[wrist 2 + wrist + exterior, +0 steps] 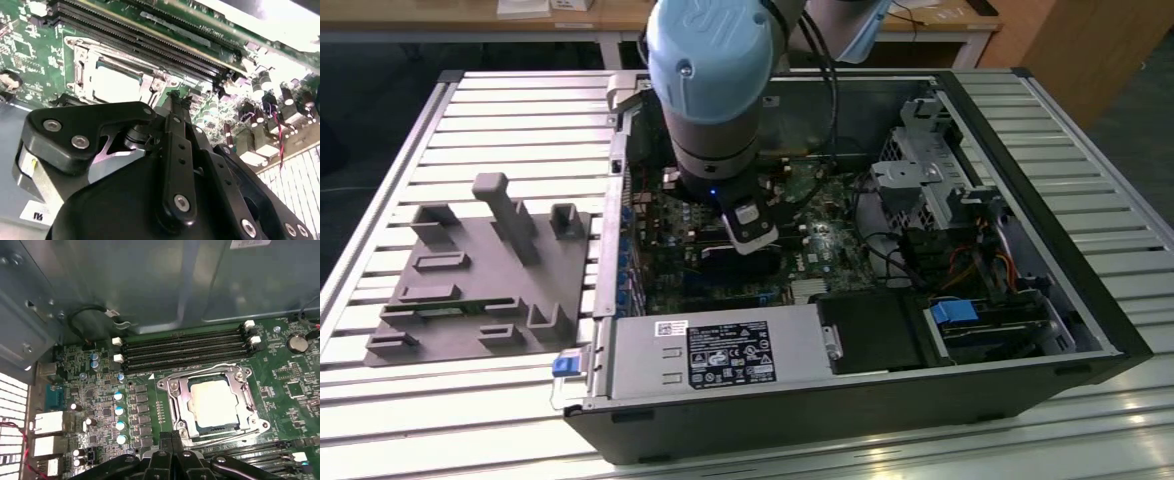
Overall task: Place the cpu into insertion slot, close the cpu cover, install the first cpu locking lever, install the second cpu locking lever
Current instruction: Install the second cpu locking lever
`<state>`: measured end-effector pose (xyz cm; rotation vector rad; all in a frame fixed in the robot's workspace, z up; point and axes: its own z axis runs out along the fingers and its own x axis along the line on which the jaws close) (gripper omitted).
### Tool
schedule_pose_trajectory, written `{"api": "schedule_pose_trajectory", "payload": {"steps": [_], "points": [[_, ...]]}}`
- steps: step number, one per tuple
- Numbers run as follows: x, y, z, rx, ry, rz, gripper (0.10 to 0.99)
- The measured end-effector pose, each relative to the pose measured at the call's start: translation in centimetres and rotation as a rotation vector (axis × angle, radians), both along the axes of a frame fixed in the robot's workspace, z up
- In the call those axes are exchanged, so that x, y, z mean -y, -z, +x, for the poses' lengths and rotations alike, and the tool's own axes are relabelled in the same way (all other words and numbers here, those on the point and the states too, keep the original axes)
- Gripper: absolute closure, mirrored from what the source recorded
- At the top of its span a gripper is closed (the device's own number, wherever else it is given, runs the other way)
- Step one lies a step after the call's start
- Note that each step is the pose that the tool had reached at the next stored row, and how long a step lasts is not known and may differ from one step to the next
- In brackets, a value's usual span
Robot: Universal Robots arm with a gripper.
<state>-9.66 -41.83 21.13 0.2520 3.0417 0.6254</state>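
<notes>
I found the gripper (pixel 171 436) with fingers pressed together and empty, poised just off the six o'clock edge of the insertion slot (pixel 215 402), where the cpu (pixel 214 400) sat under the lowered cpu cover (pixel 181 405), apparently awaiting lever work

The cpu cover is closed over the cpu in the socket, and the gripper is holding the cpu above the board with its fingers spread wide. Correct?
Not quite. The cpu lies in the insertion slot under the closed cpu cover, but the gripper holds nothing: the first wrist view shows its fingertips pressed together, empty, near the socket's edge.
</notes>
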Motion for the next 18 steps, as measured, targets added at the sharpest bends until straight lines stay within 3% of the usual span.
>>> {"api": "schedule_pose_trajectory", "payload": {"steps": [7, 11, 18], "points": [[0.0, -0.41, 0.25, -0.0001, 0.02, -0.033, 0.98], [-0.01, -0.4, 0.81, -0.0002, 0.024, -0.033, 0.98], [0.0, -0.41, 2.76, -0.0027, 0.024, -0.032, 0.98]]}}
